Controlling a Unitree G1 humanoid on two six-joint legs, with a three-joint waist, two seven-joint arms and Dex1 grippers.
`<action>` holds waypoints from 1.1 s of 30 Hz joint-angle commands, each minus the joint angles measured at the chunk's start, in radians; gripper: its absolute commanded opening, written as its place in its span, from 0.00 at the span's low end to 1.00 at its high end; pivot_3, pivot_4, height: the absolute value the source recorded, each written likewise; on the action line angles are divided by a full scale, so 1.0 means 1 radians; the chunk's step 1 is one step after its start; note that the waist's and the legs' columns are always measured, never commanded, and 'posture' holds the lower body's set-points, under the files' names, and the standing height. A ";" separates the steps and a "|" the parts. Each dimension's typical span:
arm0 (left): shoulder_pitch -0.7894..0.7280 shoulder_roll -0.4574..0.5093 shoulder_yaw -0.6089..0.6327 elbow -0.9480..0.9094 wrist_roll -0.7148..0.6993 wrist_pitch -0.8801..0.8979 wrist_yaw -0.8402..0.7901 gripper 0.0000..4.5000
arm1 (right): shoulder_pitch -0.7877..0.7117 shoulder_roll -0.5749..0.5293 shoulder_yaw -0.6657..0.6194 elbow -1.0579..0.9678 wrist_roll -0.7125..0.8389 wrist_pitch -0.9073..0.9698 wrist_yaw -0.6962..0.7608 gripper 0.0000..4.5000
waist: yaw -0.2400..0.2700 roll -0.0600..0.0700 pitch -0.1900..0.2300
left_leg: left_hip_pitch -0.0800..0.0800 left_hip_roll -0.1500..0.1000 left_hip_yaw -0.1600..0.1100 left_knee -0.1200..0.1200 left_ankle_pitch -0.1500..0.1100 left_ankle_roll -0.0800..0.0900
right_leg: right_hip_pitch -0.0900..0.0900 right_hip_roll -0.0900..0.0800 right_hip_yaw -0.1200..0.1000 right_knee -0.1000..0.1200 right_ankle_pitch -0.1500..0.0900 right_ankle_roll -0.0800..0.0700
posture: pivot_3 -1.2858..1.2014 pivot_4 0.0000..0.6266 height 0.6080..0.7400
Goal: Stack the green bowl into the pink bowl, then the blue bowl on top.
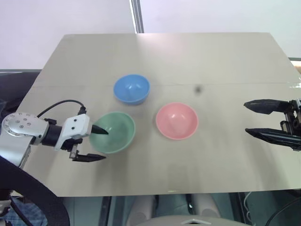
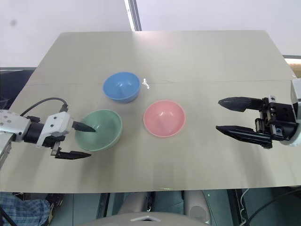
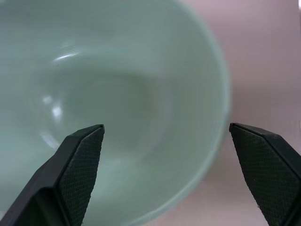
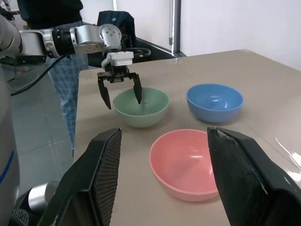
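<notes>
Nothing is stacked yet: all three bowls sit apart on the surface (image 1: 225, 56), each empty.

Left hand (image 1: 97, 143): fully spread, straddling the near-left rim of the green bowl (image 1: 115, 133), one finger over the inside, the other outside the wall. No contact confirmed; it holds nothing.

Blue bowl (image 1: 132, 89): just behind the green one, untouched.

Pink bowl (image 1: 177, 121): to the right of the green one, near but not touching.

Right hand (image 1: 257, 120): partly open, empty, well to the right of the pink bowl, above the surface's right edge.

Judgement: first step is at the pre-grasp stage. Remaining: close on the green rim, lift, seat it in the pink bowl, then put the blue bowl on top.
</notes>
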 commanded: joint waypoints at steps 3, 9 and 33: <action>-0.029 0.049 -0.053 0.029 0.086 -0.105 -0.011 1.00 | 0.011 -0.005 -0.001 -0.078 -0.011 -0.078 0.018 0.71 | 0.001 0.000 0.000 | 0.001 0.000 0.000 0.000 0.000 0.000 | 0.001 0.000 0.000 0.000 0.000 0.000 | 0.52 0.24 1.00; -0.037 0.049 -0.074 0.037 0.085 -0.113 -0.026 1.00 | 0.062 -0.043 0.047 -0.101 -0.115 -0.148 0.078 0.71 | 0.001 0.000 0.000 | 0.002 0.000 0.000 0.000 0.000 0.000 | 0.002 0.001 0.000 0.000 0.000 0.000 | 0.52 0.24 1.00; -0.036 0.054 -0.073 0.023 0.075 -0.093 -0.046 0.01 | 0.118 -0.106 0.082 -0.068 -0.231 -0.222 0.150 0.72 | 0.001 0.001 -0.001 | 0.011 0.001 0.000 -0.001 0.000 0.001 | 0.011 0.001 0.000 -0.001 0.000 0.000 | 0.52 0.24 1.00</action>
